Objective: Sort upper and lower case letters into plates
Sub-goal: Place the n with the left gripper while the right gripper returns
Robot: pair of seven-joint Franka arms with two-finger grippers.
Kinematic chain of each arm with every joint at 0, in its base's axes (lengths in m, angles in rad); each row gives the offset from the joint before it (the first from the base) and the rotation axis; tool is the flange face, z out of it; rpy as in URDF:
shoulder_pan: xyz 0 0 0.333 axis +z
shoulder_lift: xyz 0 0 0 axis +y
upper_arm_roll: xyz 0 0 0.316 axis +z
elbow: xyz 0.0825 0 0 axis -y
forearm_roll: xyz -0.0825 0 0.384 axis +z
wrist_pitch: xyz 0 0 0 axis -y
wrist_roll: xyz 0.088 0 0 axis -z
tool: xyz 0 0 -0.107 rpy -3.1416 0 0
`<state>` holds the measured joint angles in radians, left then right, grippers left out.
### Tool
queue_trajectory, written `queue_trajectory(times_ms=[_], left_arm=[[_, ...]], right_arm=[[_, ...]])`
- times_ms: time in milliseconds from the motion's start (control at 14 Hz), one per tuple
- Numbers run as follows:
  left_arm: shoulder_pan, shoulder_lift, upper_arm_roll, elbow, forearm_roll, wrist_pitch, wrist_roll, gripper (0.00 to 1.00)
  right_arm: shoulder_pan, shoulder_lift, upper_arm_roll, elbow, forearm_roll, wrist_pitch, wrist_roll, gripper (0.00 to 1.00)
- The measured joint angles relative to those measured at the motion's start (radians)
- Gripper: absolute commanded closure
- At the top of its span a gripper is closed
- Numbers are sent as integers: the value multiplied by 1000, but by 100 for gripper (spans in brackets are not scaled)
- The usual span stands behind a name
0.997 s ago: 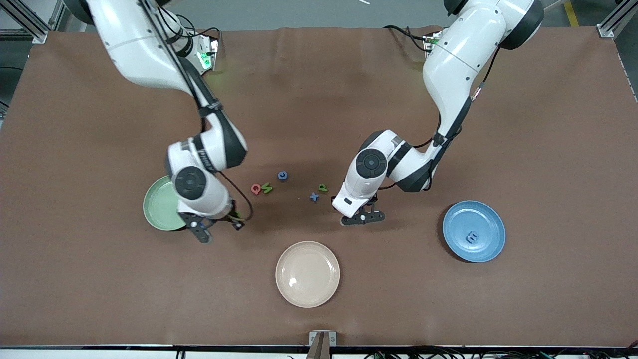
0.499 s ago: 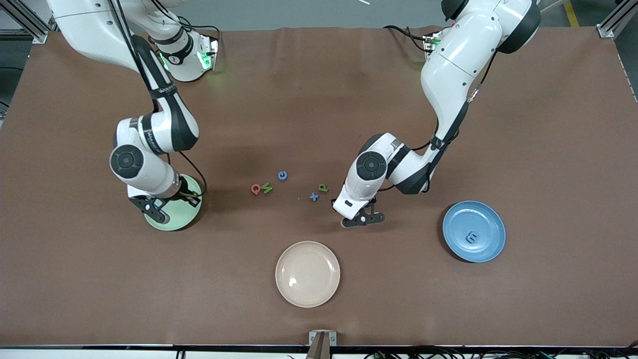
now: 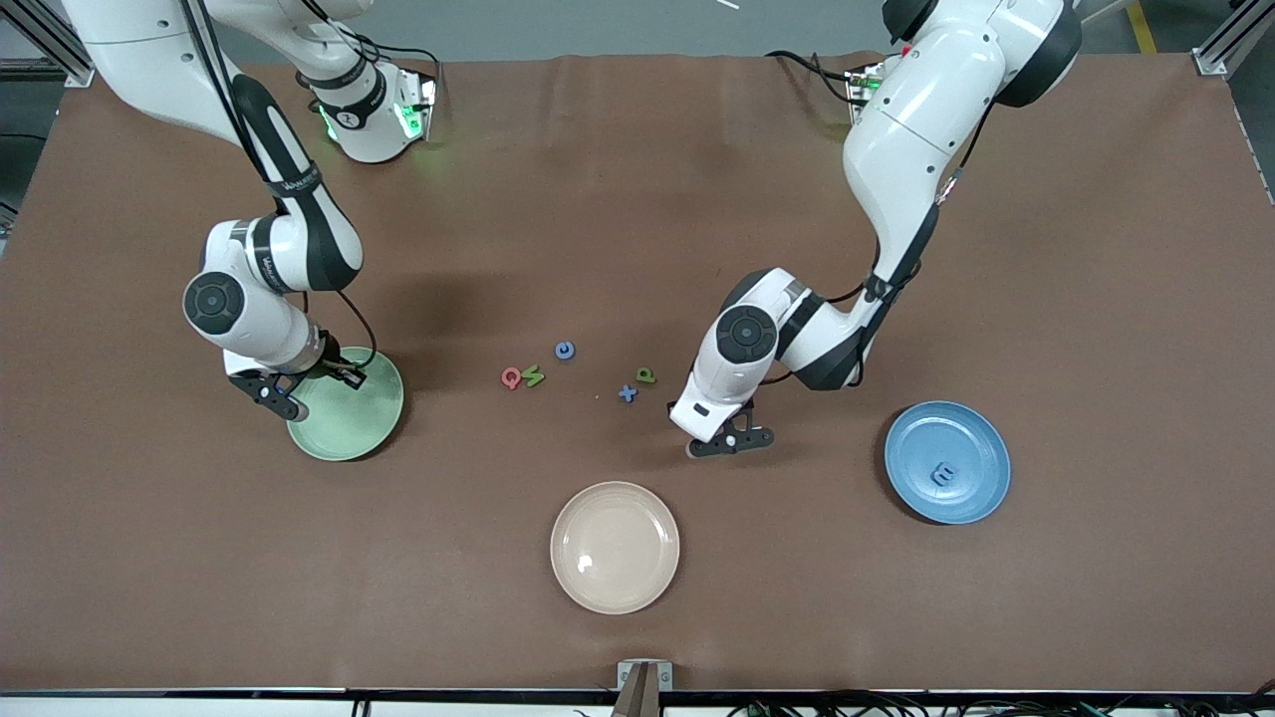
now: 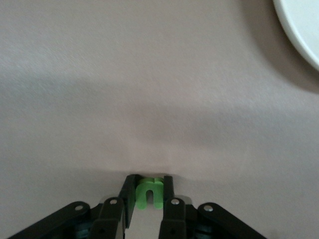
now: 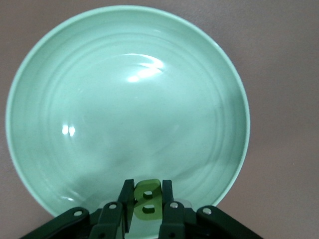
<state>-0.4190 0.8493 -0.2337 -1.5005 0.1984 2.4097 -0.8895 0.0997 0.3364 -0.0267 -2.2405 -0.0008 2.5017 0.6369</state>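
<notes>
from high across the table we look down facing both arm bases, taking in the whole cloth. our right wrist view sits close above the mint plate [image 5: 30,124], also seen in front [image 3: 374,433]. our left wrist view hugs bare cloth, catching the cream plate's [image 4: 304,30] edge [image 3: 615,593].

The desk [image 3: 637,199] carries a matt brown cloth-like cover with faint creases. The mint green plate [image 5: 127,119], blue plate [image 3: 947,462] and cream plate [image 3: 615,547] look like smooth glossy plastic with bright highlights. The arm shells are glossy white plastic. The jaws are matt black with metal screws.
</notes>
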Motion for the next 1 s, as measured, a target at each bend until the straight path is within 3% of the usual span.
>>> queue_trajectory(times_ms=[214,285,356,427,499,784,997], left_arm=[[50,-23,10,19,4,-12,10,100],[79,-44,9,24,4,-30,31,100],[108,-70,7,24,4,-53,55,99],[138,-100,6,19,5,-84,90,99],[165,-129,5,5,5,-108,135,99],[290,-215,6,-68,5,-174,360,98],[394,-219,7,-106,5,-184,520,91]], right_arm=[[-1,8,3,-11,0,29,-1,96],[-1,16,4,-13,0,42,-1,91],[-1,24,4,-14,0,50,-1,75],[-1,32,4,-14,0,57,-1,43],[-1,37,4,-14,0,61,-6,0],[-8,36,3,16,0,49,-27,0],[-1,30,29,107,54,-84,11,0]])
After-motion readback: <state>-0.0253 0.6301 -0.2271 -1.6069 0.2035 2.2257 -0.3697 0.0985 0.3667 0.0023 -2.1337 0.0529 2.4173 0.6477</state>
